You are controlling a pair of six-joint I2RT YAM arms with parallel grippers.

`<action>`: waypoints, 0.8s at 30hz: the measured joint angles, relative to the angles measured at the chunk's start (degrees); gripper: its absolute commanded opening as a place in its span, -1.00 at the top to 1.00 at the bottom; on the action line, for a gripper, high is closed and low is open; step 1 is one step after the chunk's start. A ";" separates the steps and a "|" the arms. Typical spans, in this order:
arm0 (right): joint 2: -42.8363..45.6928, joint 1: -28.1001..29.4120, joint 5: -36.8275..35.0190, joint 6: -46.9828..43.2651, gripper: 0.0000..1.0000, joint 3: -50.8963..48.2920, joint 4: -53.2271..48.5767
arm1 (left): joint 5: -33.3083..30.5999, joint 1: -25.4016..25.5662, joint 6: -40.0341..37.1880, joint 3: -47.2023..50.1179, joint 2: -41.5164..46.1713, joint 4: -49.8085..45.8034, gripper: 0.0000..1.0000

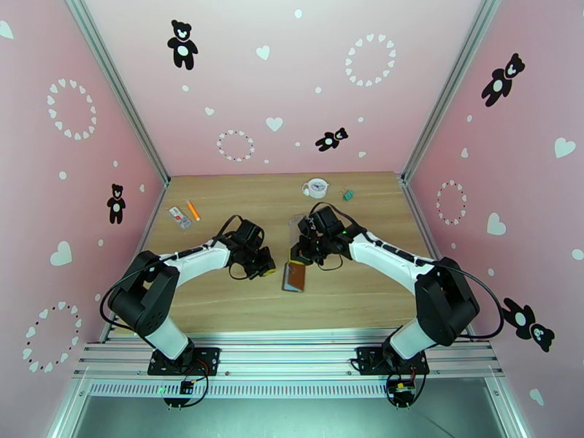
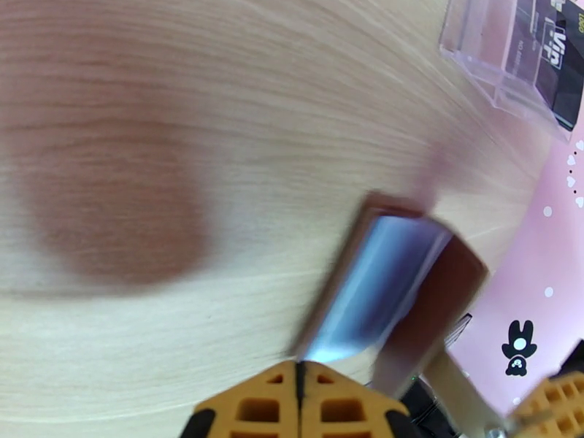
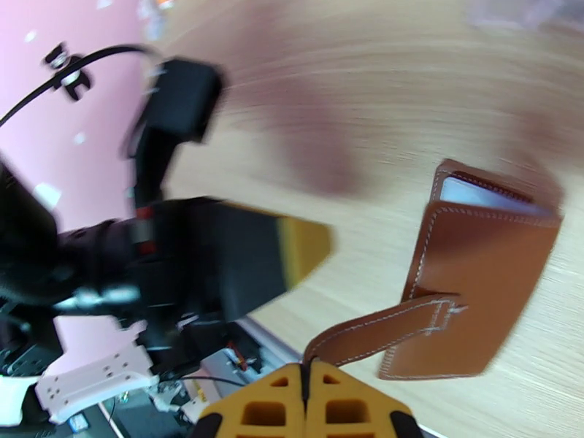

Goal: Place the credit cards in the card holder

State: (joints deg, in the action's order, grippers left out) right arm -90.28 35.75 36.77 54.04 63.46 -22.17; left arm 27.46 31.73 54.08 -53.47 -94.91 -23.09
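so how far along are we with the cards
One pale card sits in the card holder. The right gripper pinches its strap; the left gripper is shut and empty. Left to do: the dark card in the clear pouch.

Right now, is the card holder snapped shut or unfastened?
Unfastened. The card holder lies folded over, but its strap sticks out unsnapped, and a pale card shows between its flaps.
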 measured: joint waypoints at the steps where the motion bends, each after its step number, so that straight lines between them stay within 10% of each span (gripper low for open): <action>1: 0.00 0.22 0.35 -0.02 1.00 0.59 0.50 | 0.00 0.00 0.00 0.00 0.00 0.00 0.92; 24: -0.17 -0.57 -0.09 -0.02 1.00 -4.39 2.64 | 0.61 0.37 -0.48 2.01 -5.70 4.28 0.98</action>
State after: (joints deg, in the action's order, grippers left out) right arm -90.45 35.18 36.69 54.02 59.07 -19.53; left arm 28.08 32.10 53.60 -51.46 -100.62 -18.81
